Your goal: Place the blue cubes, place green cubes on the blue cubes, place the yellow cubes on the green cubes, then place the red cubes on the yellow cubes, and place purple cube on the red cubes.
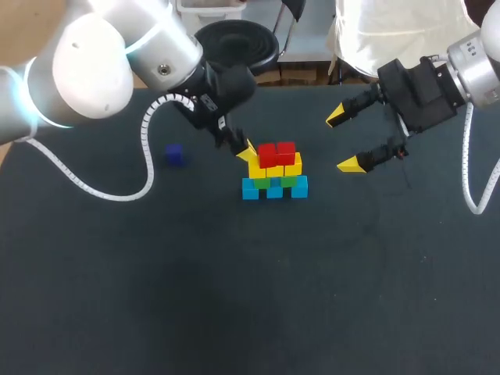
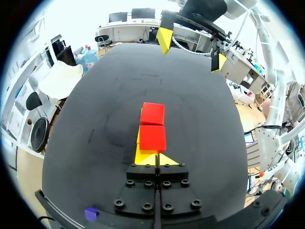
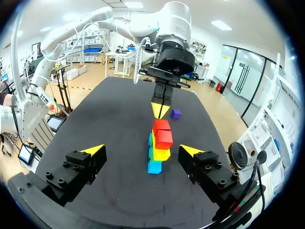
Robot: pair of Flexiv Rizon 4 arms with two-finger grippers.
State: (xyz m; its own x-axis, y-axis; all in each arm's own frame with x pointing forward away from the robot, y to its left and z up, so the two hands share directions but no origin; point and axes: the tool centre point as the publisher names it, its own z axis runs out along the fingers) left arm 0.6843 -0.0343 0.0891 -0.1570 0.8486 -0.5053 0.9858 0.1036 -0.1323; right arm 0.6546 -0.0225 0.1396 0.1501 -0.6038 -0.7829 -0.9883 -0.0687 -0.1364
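A cube stack stands mid-table: blue cubes (image 1: 273, 188) at the base, green cubes (image 1: 288, 181) on them, yellow cubes (image 1: 292, 166) above, and two red cubes (image 1: 276, 153) on top. The purple cube (image 1: 175, 154) lies alone to the left. My left gripper (image 1: 247, 151) is shut with nothing in it, its yellow tips touching or just short of the stack's left side; in the left wrist view the red cubes (image 2: 152, 137) sit just ahead of its tips (image 2: 157, 156). My right gripper (image 1: 347, 141) hovers wide open to the right of the stack, which lies ahead between its fingers (image 3: 142, 151).
The black table (image 1: 234, 297) spreads out in front of the stack. The purple cube (image 3: 176, 113) shows beyond my left gripper (image 3: 160, 109) in the right wrist view and behind the left gripper (image 2: 91, 213) in the left wrist view.
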